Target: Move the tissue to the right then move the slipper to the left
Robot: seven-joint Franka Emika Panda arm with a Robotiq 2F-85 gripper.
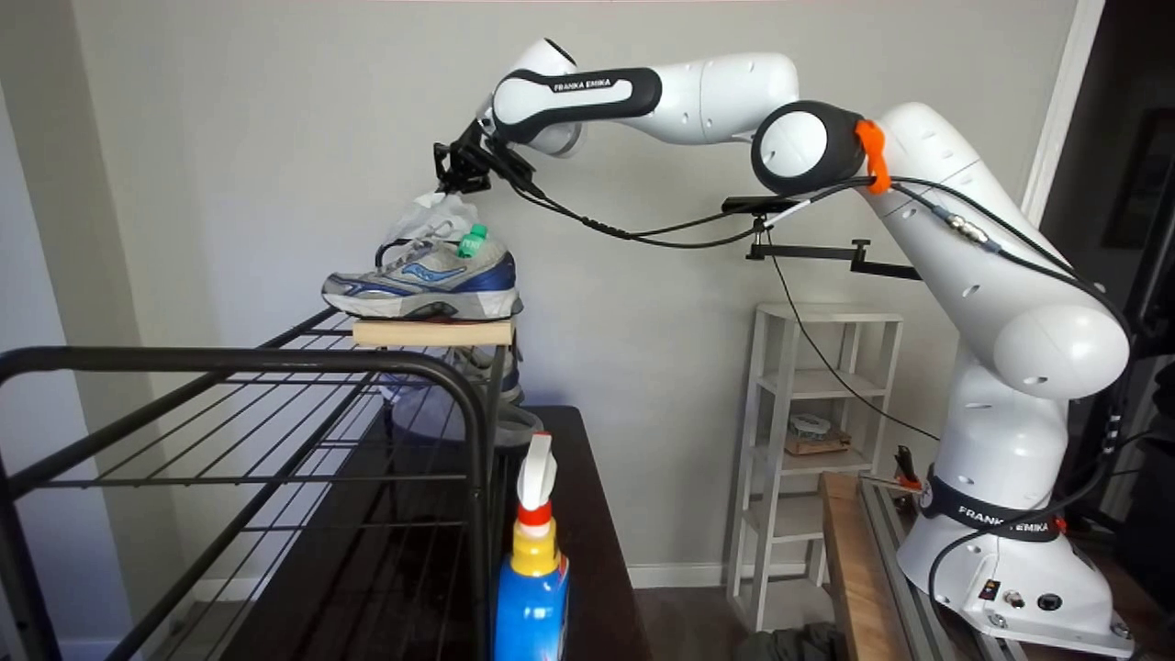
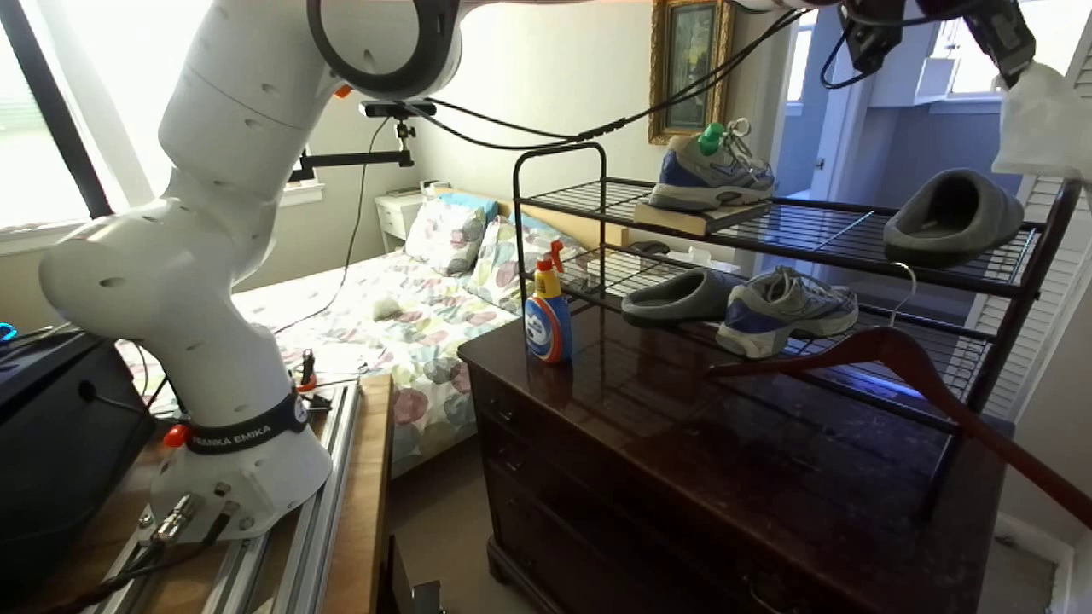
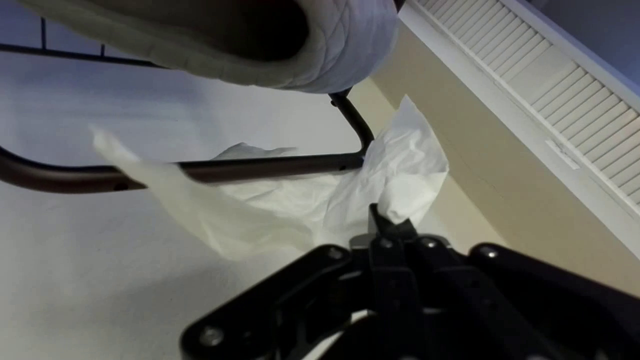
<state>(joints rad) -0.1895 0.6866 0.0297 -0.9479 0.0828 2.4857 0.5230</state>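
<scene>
Crumpled white paper tissue (image 2: 1045,128) hangs from the black two-fingered pincer (image 3: 392,226), its tips pinched together on it; swung too low, the loose tail could snag the dark metal rack rail (image 3: 300,165) or grey rounded slipper (image 2: 955,226) below.

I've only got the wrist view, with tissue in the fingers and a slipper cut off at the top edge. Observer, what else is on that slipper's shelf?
Observer: In an exterior view, a sneaker shares the top shelf with the slipper.
Operator: Is there another slipper?
Observer: Yes, a second gray slipper lies lower down, below the level of that shelf.
Operator: Anything tall nearby?
Observer: A blue spray bottle stands upright on the dresser.
</scene>
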